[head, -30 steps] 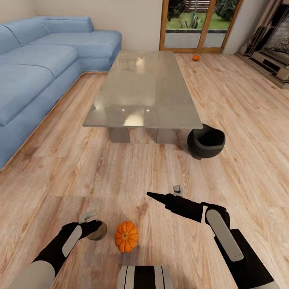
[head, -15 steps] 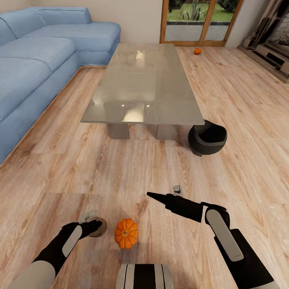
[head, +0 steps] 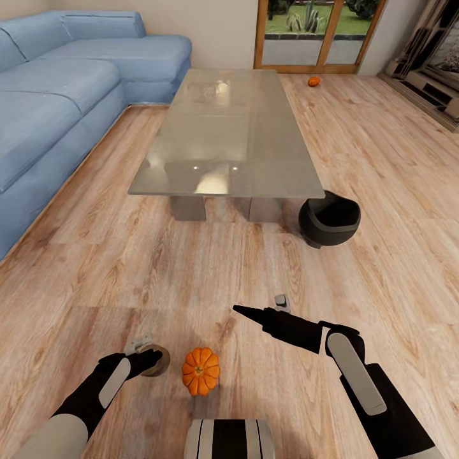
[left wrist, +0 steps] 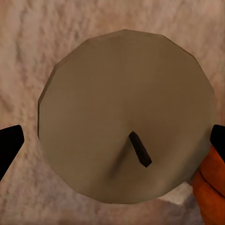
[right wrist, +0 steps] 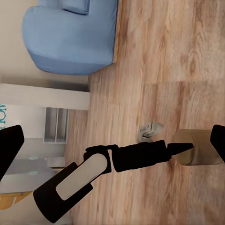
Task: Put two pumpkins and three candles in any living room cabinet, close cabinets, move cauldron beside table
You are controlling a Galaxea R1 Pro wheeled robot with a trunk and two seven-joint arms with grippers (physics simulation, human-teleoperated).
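Observation:
My left gripper [head: 146, 352] hangs open just above a tan candle [head: 155, 362] standing on the floor. In the left wrist view the candle's top and wick [left wrist: 126, 122] lie between the two fingertips [left wrist: 9, 147]. An orange pumpkin [head: 201, 370] sits right beside the candle, also seen as an orange edge [left wrist: 211, 192]. A second pumpkin [head: 313, 81] lies far off by the glass door. The black cauldron [head: 328, 221] rests on the floor against the near right corner of the glass-topped table [head: 226, 134]. My right gripper [head: 258, 305] is open and holds nothing.
A blue sofa [head: 57, 108] lines the left side. At the far right stands a low media unit [head: 433, 95]; I cannot tell whether it is the cabinet. Open wood floor lies between me and the table. The right wrist view shows my left arm [right wrist: 93, 173] and the candle [right wrist: 197, 147].
The head camera shifted a little between the oldest frame and half a second ago. Since then nothing has moved, and both arms keep their pose.

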